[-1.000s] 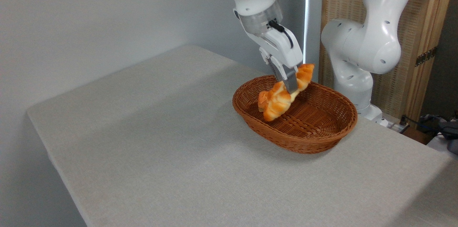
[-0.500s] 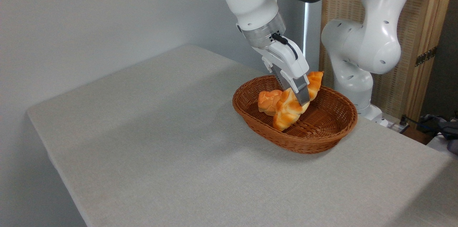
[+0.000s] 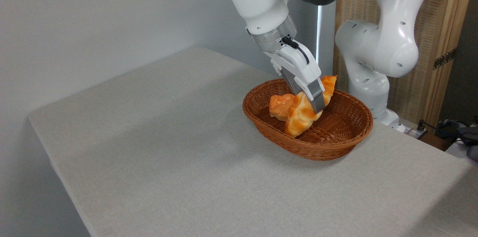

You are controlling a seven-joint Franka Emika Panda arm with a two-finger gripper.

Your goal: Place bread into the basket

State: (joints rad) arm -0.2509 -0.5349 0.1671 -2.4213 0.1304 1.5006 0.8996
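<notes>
The bread (image 3: pixel 300 118), a long glossy golden braided loaf, rests tilted inside the reddish-brown wicker basket (image 3: pixel 328 153) at the table's back right. Its lower pointed end is down near the basket's front wall and its upper end sticks up past the far rim. My gripper (image 3: pixel 317 104) is open around the loaf's middle, with one grey finger across its front. The other finger is hidden behind the loaf.
A small round bun (image 3: pixel 279 104) lies in the basket's left end, touching the loaf. The arm's white base (image 3: pixel 373 57) stands behind the basket, before a wooden screen (image 3: pixel 433 39). Cables (image 3: pixel 461 132) lie off the table's right edge.
The gripper came down and to the right with the bread, bringing the loaf's lower end into the basket beside the bun. Over the last half second it has hardly moved.
</notes>
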